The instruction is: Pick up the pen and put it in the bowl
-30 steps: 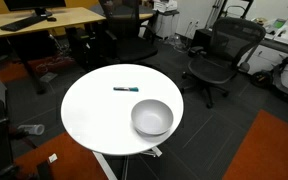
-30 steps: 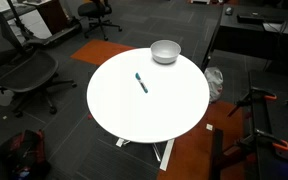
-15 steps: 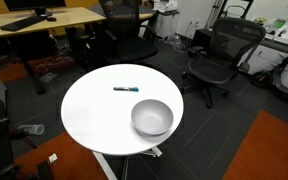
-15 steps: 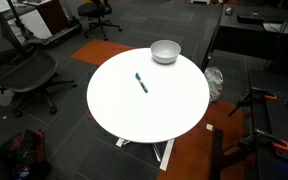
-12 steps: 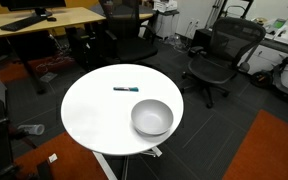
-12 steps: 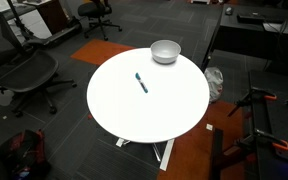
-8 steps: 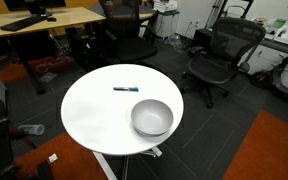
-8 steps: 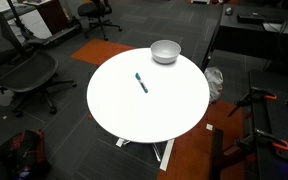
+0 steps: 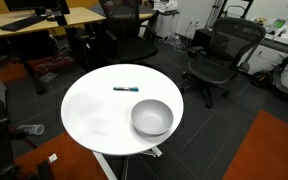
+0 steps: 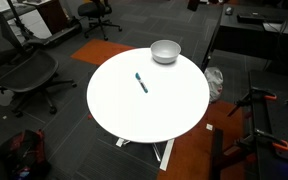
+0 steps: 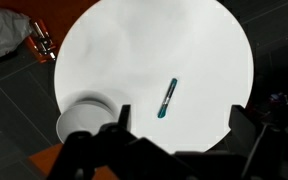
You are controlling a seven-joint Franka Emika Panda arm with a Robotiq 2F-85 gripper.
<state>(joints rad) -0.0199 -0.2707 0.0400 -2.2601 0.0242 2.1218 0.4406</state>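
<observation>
The pen [image 9: 125,89] lies flat on the round white table [image 9: 94,120], dark with a teal-blue end. It shows in both exterior views [image 10: 141,83] and in the wrist view [image 11: 167,98]. The light grey-white bowl [image 9: 152,118] stands empty near the table's edge, apart from the pen, and also shows in an exterior view [image 10: 165,51] and the wrist view [image 11: 82,122]. My gripper [image 11: 179,125] shows in an exterior view and the wrist view. It is open and empty, high above the table, with the pen between and beyond its fingertips.
Black office chairs [image 9: 222,52] [image 10: 19,72] stand around the table. A wooden desk [image 9: 44,20] is at the back. Orange floor patches [image 9: 269,150] [image 10: 189,150] lie beside the table base. A dark desk and stands [image 10: 259,40] are at one side.
</observation>
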